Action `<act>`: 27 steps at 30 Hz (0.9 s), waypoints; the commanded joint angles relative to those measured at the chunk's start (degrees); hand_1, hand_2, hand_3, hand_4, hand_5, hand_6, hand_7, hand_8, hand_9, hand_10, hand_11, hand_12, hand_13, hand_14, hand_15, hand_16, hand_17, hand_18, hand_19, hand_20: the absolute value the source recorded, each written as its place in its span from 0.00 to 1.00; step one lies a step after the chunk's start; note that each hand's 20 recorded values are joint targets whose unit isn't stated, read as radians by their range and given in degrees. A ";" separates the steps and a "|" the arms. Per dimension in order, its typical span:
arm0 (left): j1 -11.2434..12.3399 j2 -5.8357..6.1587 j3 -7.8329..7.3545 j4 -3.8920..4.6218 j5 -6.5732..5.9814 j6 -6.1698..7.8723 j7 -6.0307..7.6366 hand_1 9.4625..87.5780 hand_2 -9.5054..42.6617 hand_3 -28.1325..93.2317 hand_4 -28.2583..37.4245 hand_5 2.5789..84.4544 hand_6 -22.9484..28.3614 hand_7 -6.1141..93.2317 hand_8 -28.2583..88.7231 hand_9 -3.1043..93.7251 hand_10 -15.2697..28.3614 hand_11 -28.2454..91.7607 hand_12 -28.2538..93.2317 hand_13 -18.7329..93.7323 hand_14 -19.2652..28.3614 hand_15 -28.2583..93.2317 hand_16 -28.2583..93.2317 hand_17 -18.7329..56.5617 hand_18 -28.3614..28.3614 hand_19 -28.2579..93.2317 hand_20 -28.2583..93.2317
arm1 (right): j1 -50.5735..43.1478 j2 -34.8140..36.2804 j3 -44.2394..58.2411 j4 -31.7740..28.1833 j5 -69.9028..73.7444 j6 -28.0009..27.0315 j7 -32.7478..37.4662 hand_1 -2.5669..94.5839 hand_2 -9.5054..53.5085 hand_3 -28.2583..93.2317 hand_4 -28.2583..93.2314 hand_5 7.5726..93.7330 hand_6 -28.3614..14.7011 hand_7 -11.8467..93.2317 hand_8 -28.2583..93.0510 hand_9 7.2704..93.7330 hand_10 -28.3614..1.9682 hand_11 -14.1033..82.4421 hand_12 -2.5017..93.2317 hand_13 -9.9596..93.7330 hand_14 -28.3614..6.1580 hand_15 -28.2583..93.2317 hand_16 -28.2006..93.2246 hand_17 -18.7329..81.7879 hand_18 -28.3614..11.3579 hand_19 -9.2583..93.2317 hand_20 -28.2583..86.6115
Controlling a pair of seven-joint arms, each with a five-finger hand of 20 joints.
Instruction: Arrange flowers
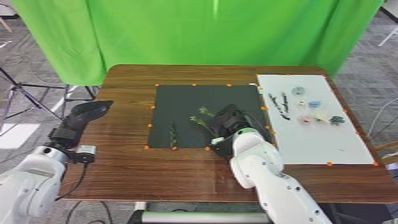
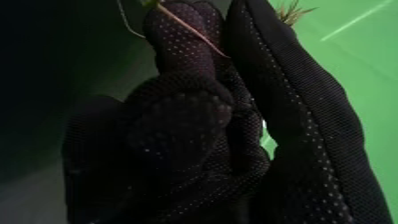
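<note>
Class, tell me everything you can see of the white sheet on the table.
The white sheet is a long, smooth, paper-like rectangle. It lies flat on the right side of the brown table, beside the dark mat. Small orange markers dot its edges. Dark twigs and pink, blue and greenish flowers rest on its farther half.

Right hand (image 1: 233,120) over black mat (image 1: 182,102), beside green sprigs (image 1: 197,120); flowers (image 1: 314,104) on white sheet (image 1: 311,145); left hand (image 1: 87,111) at table's (image 1: 115,172) edge.

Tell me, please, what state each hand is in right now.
Left hand: open, holding nothing.
Right hand: closed; a thin stem crosses it; whether gripped cannot be told.
</note>
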 commanded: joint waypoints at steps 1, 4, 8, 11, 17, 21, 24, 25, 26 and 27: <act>-0.48 0.25 0.00 0.22 0.48 -1.12 -0.65 0.23 0.20 0.76 0.12 0.45 0.56 0.16 0.19 0.38 0.63 0.36 0.32 0.39 0.70 0.28 0.23 0.27 0.64 0.24 0.32 | -0.81 -0.29 0.12 -0.73 0.18 -0.84 -0.44 0.55 0.00 0.66 0.18 0.80 0.49 0.34 0.33 1.00 0.53 0.45 0.25 1.00 0.77 0.69 0.38 0.96 0.62 0.88 0.58; -0.59 0.27 0.08 0.22 0.43 -1.12 -0.66 0.23 0.19 0.76 0.12 0.45 0.56 0.16 0.19 0.38 0.63 0.36 0.32 0.39 0.70 0.28 0.23 0.27 0.64 0.24 0.32 | -0.78 -0.32 0.19 -0.82 0.40 -1.41 -0.52 0.53 0.00 0.67 0.18 0.79 0.49 0.33 0.32 1.00 0.52 0.45 0.25 1.00 0.77 0.69 0.38 0.96 0.62 0.88 0.58; -0.56 0.35 0.04 0.18 0.49 -1.35 -0.73 0.23 0.19 0.76 0.13 0.45 0.56 0.17 0.19 0.38 0.63 0.36 0.32 0.39 0.70 0.28 0.23 0.27 0.64 0.24 0.32 | -0.76 -0.38 0.20 -0.83 0.54 -1.42 -0.82 0.49 0.00 0.69 0.17 0.78 0.51 0.34 0.22 1.00 0.52 0.45 0.25 1.00 0.76 0.68 0.38 0.96 0.63 0.87 0.59; -0.56 0.29 0.01 0.19 0.46 -1.30 -0.74 0.24 0.19 0.76 0.13 0.45 0.55 0.16 0.19 0.38 0.63 0.36 0.32 0.39 0.70 0.28 0.23 0.27 0.64 0.24 0.32 | -0.72 -0.49 0.39 -0.79 0.46 -1.36 -1.12 0.47 0.00 0.70 0.17 0.77 0.51 0.35 0.16 1.00 0.52 0.44 0.25 1.00 0.76 0.68 0.38 0.96 0.63 0.87 0.59; -0.61 0.25 -0.04 0.28 0.54 -1.50 -0.78 0.24 0.19 0.75 0.13 0.45 0.55 0.17 0.19 0.38 0.63 0.36 0.32 0.39 0.70 0.28 0.23 0.27 0.64 0.24 0.32 | -0.90 0.09 1.38 -2.05 0.40 0.36 -2.57 0.44 0.00 0.70 0.16 0.76 0.52 0.35 0.16 1.00 0.50 0.44 0.25 1.00 0.76 0.67 0.38 0.96 0.63 0.87 0.59; -0.15 0.08 -0.36 0.11 0.43 -1.48 -0.95 0.24 0.19 0.75 0.13 0.45 0.55 0.17 0.19 0.38 0.63 0.36 0.32 0.40 0.70 0.28 0.23 0.27 0.64 0.25 0.32 | -1.10 0.69 2.79 -3.62 1.42 1.75 -3.04 0.43 0.00 0.71 0.16 0.76 0.52 0.35 0.16 1.00 0.50 0.44 0.26 1.00 0.76 0.67 0.39 0.96 0.63 0.87 0.59; -0.69 0.02 -0.04 0.46 0.54 -1.81 -1.02 0.24 0.19 0.75 0.13 0.45 0.55 0.17 0.19 0.38 0.63 0.36 0.32 0.40 0.70 0.28 0.23 0.27 0.64 0.25 0.32 | -1.76 1.03 3.80 -4.67 1.79 1.83 -3.17 0.44 0.00 0.70 0.16 0.76 0.52 0.36 0.16 1.00 0.50 0.44 0.26 1.00 0.76 0.67 0.39 0.96 0.62 0.87 0.59; -0.89 -0.02 0.11 0.59 0.45 -1.98 -0.94 0.24 0.19 0.75 0.13 0.45 0.55 0.17 0.19 0.38 0.63 0.36 0.32 0.40 0.70 0.28 0.23 0.27 0.64 0.25 0.32 | -2.17 1.30 3.95 -5.04 1.62 2.10 -3.21 0.43 0.00 0.70 0.16 0.76 0.52 0.36 0.16 1.00 0.50 0.44 0.26 1.00 0.75 0.67 0.39 0.96 0.62 0.87 0.59; -1.08 -0.05 0.26 0.63 0.45 -2.16 -1.03 0.24 0.19 0.75 0.13 0.45 0.55 0.17 0.19 0.38 0.63 0.36 0.32 0.40 0.70 0.28 0.23 0.27 0.64 0.25 0.32 | -2.88 1.66 4.21 -5.66 1.28 1.91 -2.99 0.43 0.00 0.70 0.16 0.76 0.52 0.36 0.16 0.99 0.50 0.44 0.26 1.00 0.75 0.67 0.39 0.96 0.62 0.87 0.59; -1.14 -0.11 0.25 0.65 0.58 -2.28 -1.02 0.24 0.19 0.75 0.13 0.45 0.55 0.16 0.19 0.38 0.63 0.36 0.32 0.40 0.70 0.28 0.23 0.27 0.64 0.25 0.32 | -3.40 2.04 4.33 -6.02 1.03 1.54 -2.78 0.43 0.00 0.70 0.16 0.76 0.52 0.36 0.16 0.99 0.50 0.44 0.26 1.00 0.75 0.67 0.39 0.96 0.62 0.87 0.59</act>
